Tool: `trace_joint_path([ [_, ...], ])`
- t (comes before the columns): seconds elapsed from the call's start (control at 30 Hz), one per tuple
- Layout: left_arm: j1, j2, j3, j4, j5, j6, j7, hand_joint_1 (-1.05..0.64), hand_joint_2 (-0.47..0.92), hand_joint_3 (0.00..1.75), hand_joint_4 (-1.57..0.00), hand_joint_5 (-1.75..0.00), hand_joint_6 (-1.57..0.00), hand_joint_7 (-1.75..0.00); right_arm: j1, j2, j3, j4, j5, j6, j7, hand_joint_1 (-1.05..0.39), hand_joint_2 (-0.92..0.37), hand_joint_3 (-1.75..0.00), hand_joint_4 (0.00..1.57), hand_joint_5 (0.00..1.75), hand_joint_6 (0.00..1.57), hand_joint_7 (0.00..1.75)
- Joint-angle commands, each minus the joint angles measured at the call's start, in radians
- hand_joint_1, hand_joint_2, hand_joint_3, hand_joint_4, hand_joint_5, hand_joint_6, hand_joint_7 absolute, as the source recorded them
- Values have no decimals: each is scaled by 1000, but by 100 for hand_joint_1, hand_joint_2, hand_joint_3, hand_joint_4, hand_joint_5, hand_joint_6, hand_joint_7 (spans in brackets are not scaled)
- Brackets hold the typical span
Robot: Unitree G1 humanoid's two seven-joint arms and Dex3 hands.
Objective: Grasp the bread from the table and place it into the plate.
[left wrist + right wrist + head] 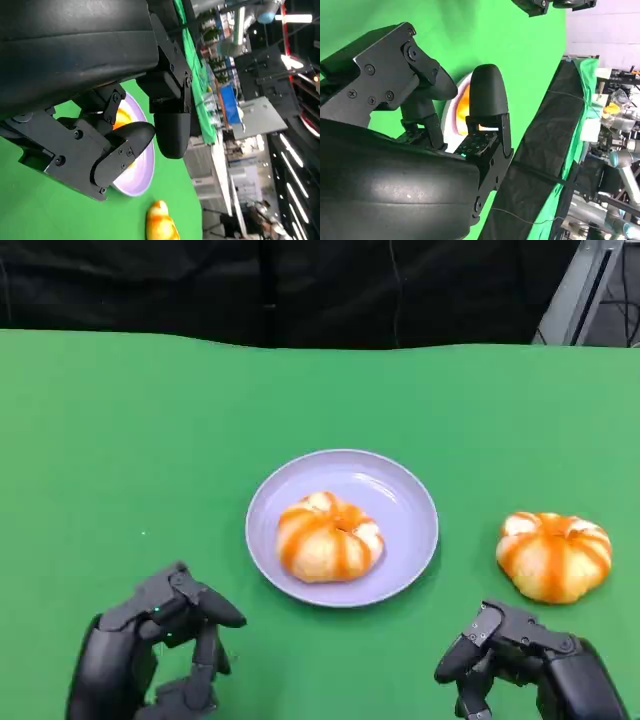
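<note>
On table, right of plate [400, 570]: bread [554, 556], likely soft, grip its sides | right hand [525, 660], left hand [160, 650] empty, fingers nearly closed

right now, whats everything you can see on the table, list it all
plate: one, lavender, middle of the green table
bread on the plate: one, pale with orange stripes, lying inside the plate
bread on the table: one, same colouring, on the cloth to the plate's right, apart from it
table: one, green cloth, black backdrop behind it
left hand: one, black, near edge at lower left, holds nothing
right hand: one, black, near edge at lower right, just short of the loose bread, holds nothing
</note>
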Motion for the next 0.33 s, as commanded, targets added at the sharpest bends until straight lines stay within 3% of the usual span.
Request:
trace_joint_path([
  [0.03,6,-10,4,31,28,-32,-14,-14,51,119,-84,-169,-79,-147,10,-13,-16,-7,23,-1,5,3,-47,-121,67,161,73,132],
  [0.33,-31,-20,33,70,13,-57,-37,-14,53,117,-80,-171,-78,-149,12,-14,-15,2,15,-16,2,2,-49,-118,67,158,72,130],
])
